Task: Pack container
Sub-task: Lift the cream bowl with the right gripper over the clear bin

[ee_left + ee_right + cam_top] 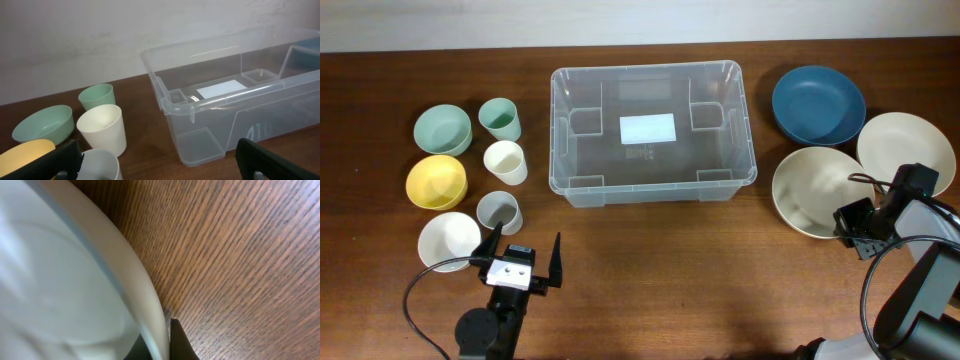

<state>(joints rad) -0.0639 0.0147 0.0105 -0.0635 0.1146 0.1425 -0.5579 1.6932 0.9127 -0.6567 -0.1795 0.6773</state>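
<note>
The container (595, 150) is a large clear plastic bin with a white label on its base, standing empty at the table's middle back; its near corner (240, 107) fills the right of the left wrist view. My right gripper (848, 222) is shut on the near right rim of a cream bowl (815, 190); the rim (150, 305) is pinched between its dark fingers (180, 340), with the gripper (167, 330) at the frame's bottom. My left gripper (528, 237) stands open and empty at the front left, just in front of a grey cup (499, 210), which shows by its left finger (102, 162).
A blue bowl (818, 103) and a second cream bowl (907, 150) lie at the right. On the left are a green bowl (442, 128), yellow bowl (436, 181), white bowl (448, 240), green cup (500, 118) and cream cup (505, 161).
</note>
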